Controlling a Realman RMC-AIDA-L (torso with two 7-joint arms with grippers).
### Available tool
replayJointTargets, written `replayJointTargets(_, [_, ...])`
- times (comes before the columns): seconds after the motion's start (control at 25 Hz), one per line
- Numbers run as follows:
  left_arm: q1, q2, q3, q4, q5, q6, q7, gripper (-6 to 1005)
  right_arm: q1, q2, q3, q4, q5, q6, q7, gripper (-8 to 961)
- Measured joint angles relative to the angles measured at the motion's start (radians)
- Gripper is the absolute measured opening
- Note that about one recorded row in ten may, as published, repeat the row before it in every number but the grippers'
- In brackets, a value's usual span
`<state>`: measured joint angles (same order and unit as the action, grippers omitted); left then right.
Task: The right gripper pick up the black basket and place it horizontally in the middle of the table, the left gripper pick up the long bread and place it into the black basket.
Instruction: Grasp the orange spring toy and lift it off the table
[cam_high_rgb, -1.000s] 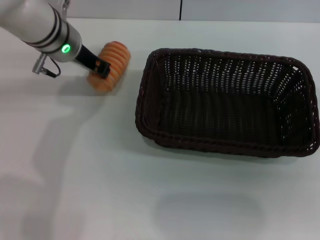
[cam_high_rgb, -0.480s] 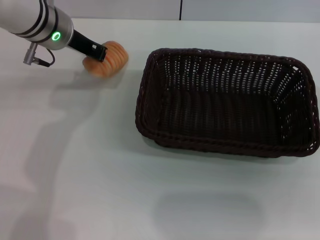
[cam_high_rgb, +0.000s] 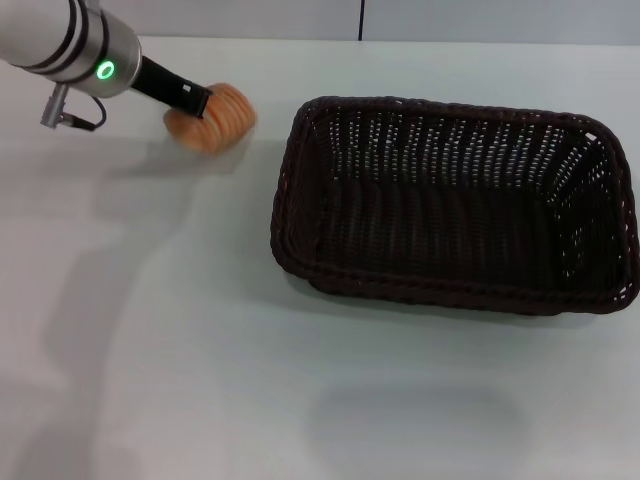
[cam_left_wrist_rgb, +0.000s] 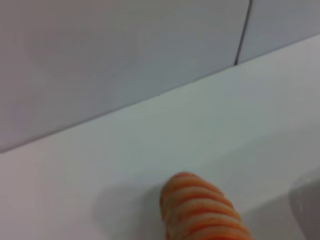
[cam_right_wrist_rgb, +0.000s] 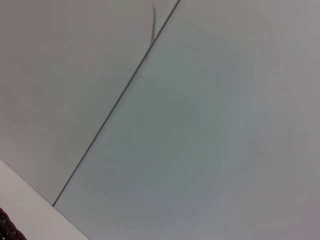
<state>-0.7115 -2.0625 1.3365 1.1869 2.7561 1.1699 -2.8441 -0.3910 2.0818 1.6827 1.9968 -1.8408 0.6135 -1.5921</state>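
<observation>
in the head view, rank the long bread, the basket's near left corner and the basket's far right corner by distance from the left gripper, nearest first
1. Long bread: at the left gripper, far left of the table.
2. Black basket near left corner: mid table.
3. Basket's far right corner: right side.

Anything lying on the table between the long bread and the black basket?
No. The head view shows only bare table between the long bread, at the left gripper, and the black basket.

Long bread held above white table
</observation>
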Motion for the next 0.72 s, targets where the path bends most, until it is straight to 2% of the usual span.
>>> replayJointTargets(0.16, [0.022, -0.001, 0.008, 0.080, -0.008, 0.011, 0.000, 110, 0.000, 0.000, 0.000, 0.000, -0.001, 0.000, 0.000, 482])
replayJointTargets(0.24, [0.022, -0.001, 0.008, 0.080, -0.008, 0.011, 0.000, 95, 0.001, 0.000, -0.002, 0.001, -0.002, 0.000, 0.000, 482])
replayJointTargets(0.36, [0.052, -0.005, 0.017, 0.199, -0.014, 0.036, -0.006, 71, 0.004, 0.000, -0.004, 0.001, -0.002, 0.000, 0.000, 481])
replayJointTargets(0.52, [0.060, -0.003, 0.016, 0.226, -0.015, 0.057, -0.007, 40, 0.004, 0.000, -0.005, 0.001, -0.002, 0.000, 0.000, 481])
replayJointTargets(0.72, [0.053, -0.002, 0.008, 0.205, -0.009, 0.071, -0.014, -2, 0.007, 0.000, -0.007, 0.001, -0.002, 0.000, 0.000, 481])
